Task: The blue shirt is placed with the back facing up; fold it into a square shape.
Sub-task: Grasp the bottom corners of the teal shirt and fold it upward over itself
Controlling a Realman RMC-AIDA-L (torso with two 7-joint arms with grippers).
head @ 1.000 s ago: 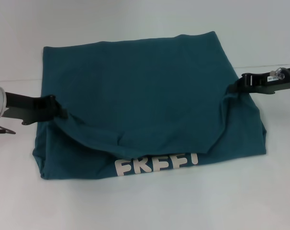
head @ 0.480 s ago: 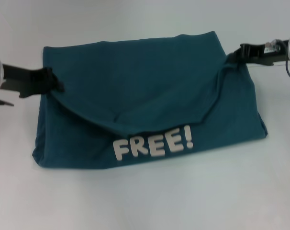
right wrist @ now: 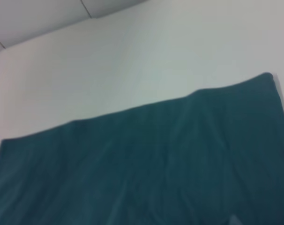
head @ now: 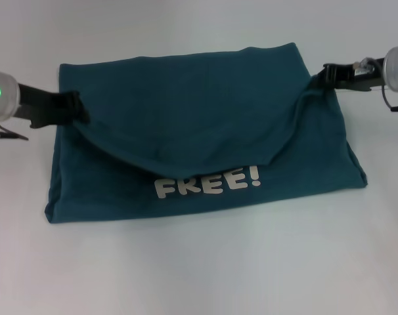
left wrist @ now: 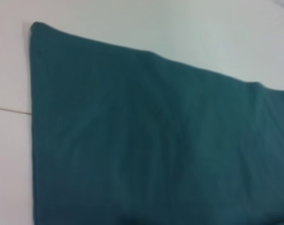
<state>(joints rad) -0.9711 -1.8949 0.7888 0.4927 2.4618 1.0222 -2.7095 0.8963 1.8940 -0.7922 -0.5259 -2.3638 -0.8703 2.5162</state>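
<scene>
The blue shirt (head: 192, 111) lies across the white table, dark teal, with white "FREE!" lettering (head: 207, 184) showing on the lower layer near the front. A folded-over flap sags in a curve between the two arms. At the shirt's left edge my left gripper (head: 75, 110) is shut on the flap's corner. My right gripper (head: 322, 77) is shut on the flap's other corner at the right edge. Both wrist views show only plain teal cloth (left wrist: 151, 140) (right wrist: 146, 164) over the white table.
The white table (head: 199, 269) surrounds the shirt on all sides. A seam line in the surface runs under the shirt.
Both grippers have carried the flap's corners away from me toward the shirt's far edge. The flap has drawn back but still covers the tops of the "FREE!" letters.
</scene>
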